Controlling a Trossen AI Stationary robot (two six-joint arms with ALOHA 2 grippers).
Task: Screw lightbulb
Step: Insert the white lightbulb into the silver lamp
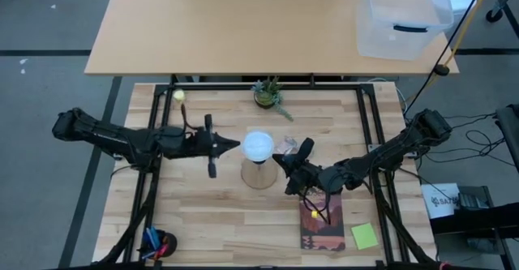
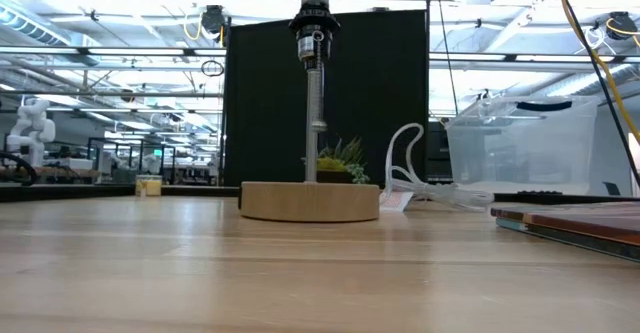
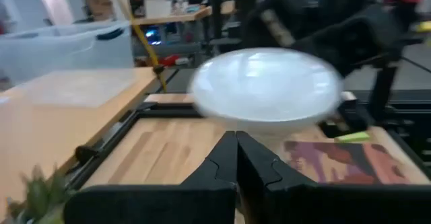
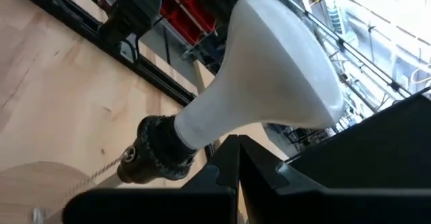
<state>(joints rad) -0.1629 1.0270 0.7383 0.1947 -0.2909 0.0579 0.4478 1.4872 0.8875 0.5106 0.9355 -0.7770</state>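
You are looking at the lightbulb (image 1: pixel 259 146), a white frosted globe narrowing to a pale cone neck, sitting upright with its neck in the black socket (image 4: pixel 156 153), high above the round wooden disc (image 2: pixel 310 201) on a thin stem.

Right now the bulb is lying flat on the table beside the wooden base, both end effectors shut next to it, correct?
Not lying flat. The bulb sits upright in the black socket atop the wooden base's stem, as the right wrist view shows. Both the left end effector and right end effector are shut beside it.
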